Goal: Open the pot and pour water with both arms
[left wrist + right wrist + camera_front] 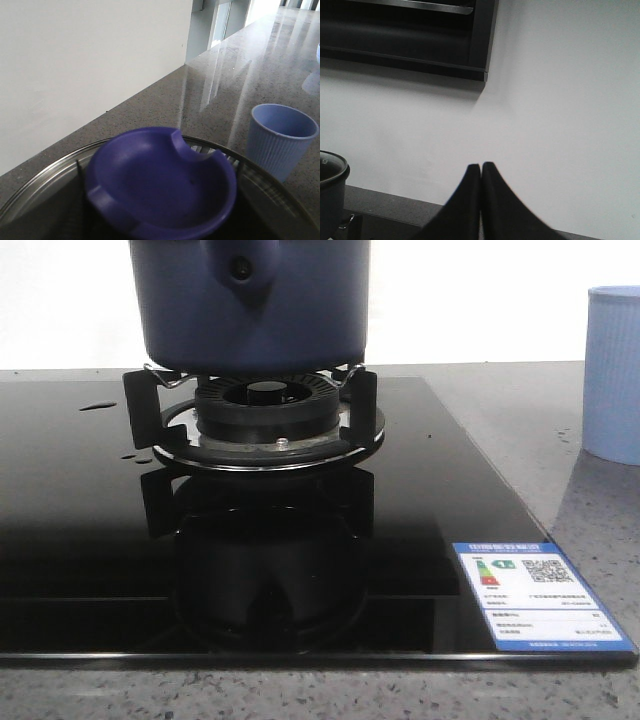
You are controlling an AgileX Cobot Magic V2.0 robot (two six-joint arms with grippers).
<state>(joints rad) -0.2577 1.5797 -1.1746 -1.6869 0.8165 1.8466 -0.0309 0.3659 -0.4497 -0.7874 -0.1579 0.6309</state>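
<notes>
Front view: low, near tabletop level, close on pot, facing wall. Left wrist: looks down along tabletop; shares cup. Right wrist: faces wall, pot edge shared.

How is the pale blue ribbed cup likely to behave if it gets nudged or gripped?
The cup looks like thin plastic and seems empty from the left wrist view, so probably light and easy to slide or tip on the polished counter. Its ribbed wall should help grip, though it may flex if squeezed.

Kitchen: gas hob, stone counter.
</notes>
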